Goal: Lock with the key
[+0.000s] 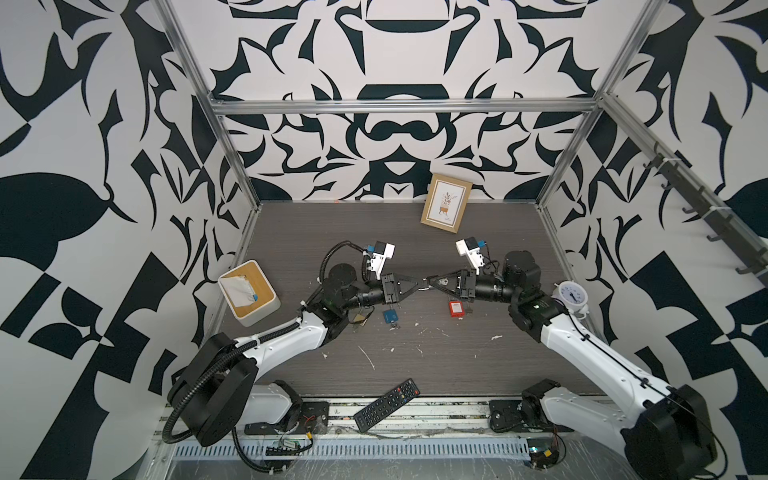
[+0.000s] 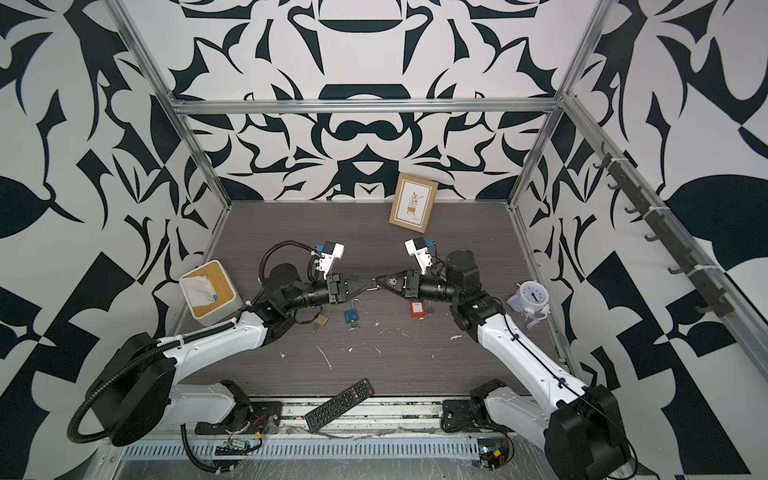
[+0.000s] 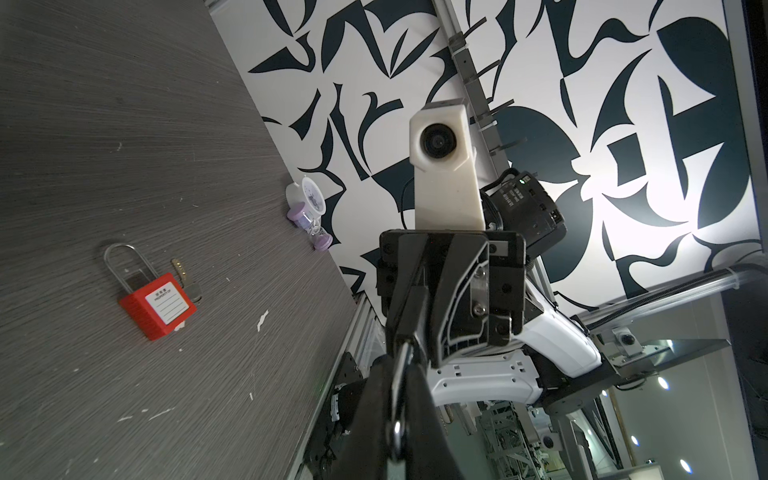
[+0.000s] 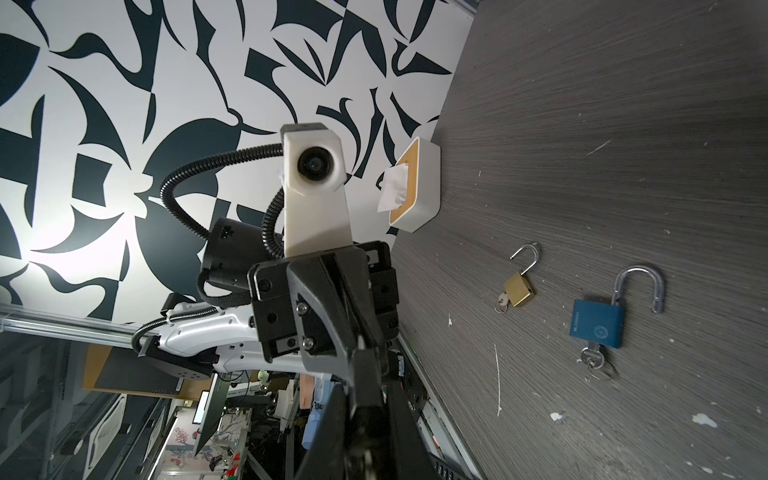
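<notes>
Grey wood-grain table (image 1: 374, 232), walled in by black-and-white patterned panels, carries three padlocks, while the key (image 3: 400, 386) is up in the air over its middle, where the two arms meet tip to tip. The left pincer (image 1: 419, 284) is clamped on this small silver key. The right pincer (image 1: 430, 281) has its jaws drawn narrow with the tips at the key's far end; whether they actually pinch it I cannot tell. On the table just toward the near edge from the right pincer lies a red padlock (image 3: 158, 305) with its shackle down, and a loose key (image 3: 185, 276) rests right beside its body. Near the left pincer lies a blue padlock (image 4: 597, 324), shackle swung open and a key in its base. A smaller brass padlock (image 4: 518, 289), also open with a key in it, sits farther left by the left arm. Farther out are a tissue box (image 1: 248, 293) at the left wall, a white clock (image 1: 572, 293) at the right wall, a picture frame (image 1: 446, 202) leaning at the back and a remote control (image 1: 386, 404) at the front edge.
</notes>
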